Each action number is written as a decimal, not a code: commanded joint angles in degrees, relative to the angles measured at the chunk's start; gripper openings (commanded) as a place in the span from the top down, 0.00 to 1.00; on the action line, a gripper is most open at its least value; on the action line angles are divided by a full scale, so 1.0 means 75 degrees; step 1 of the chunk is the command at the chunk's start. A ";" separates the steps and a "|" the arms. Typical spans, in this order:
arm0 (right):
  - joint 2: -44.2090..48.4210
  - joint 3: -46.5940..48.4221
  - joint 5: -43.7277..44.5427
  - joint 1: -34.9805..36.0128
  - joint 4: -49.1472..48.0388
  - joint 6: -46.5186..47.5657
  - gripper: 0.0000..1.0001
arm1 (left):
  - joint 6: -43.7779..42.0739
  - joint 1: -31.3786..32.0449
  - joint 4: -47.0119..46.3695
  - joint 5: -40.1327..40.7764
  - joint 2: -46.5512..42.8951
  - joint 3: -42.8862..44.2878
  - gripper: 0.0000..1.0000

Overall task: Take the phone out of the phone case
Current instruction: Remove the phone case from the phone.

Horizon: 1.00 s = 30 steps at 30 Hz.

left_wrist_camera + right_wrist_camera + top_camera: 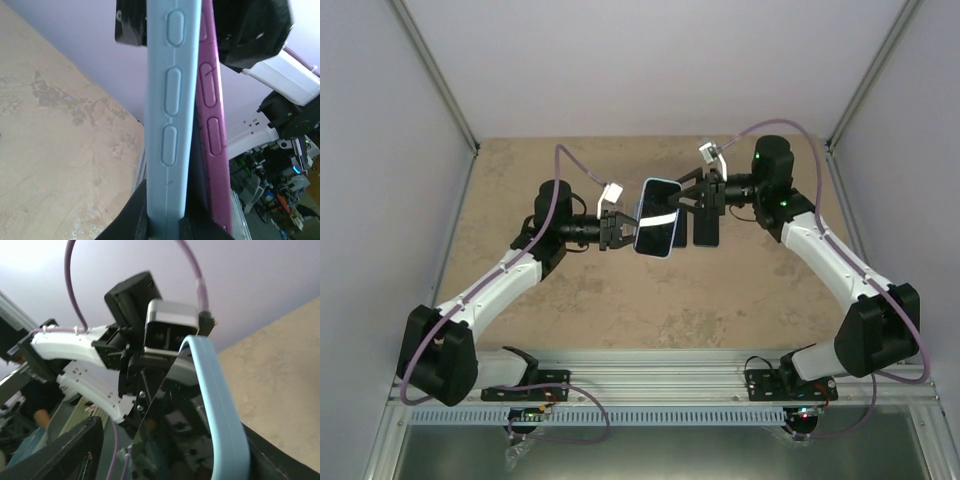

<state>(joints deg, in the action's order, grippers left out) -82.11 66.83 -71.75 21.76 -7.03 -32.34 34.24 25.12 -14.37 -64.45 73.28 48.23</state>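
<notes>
Left hand: I see my left hand clamped tight on the near end of the light blue soft plastic phone case, its dark fingers pressed against both sides of the edge.
Right hand: my right hand has its fingers spread apart, one on each side of the case's other end. I cannot tell whether either finger touches it.
Phone: the phone's glossy dark screen sits inside the curved blue rim in the right wrist view.
Pink edge: a pink strip with oval buttons runs beside the blue edge, with a dark gap between them. I cannot tell whether it is the phone's side.
Where: the case is up in the air between both hands, above the middle of the mottled tan surface, nearer its far edge.
</notes>
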 commanded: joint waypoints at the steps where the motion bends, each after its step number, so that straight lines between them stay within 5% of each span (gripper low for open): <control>1: -0.0021 0.0569 0.0729 -0.0202 0.0864 0.1241 0.22 | 0.0619 -0.0169 -0.0552 0.0290 -0.0076 -0.0202 1.00; 7: 0.0000 0.1138 0.2538 -0.0157 0.2249 0.2729 0.08 | 0.1210 -0.0508 -0.0387 0.0745 0.0020 -0.0202 1.00; 20: 0.0351 0.1012 0.7181 0.1277 0.3262 0.5694 0.07 | 0.2195 -0.1117 0.1260 0.2432 0.0416 0.0273 1.00; 30: -0.0006 0.0881 0.8574 0.2793 0.3104 0.6692 0.09 | 0.2879 -0.1280 0.0924 0.2568 0.0365 0.0065 1.00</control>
<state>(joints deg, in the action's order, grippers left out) -80.79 73.43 -13.45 40.01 16.53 13.80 52.82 16.14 -3.36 -45.39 77.80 47.86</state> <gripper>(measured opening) 0.916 0.096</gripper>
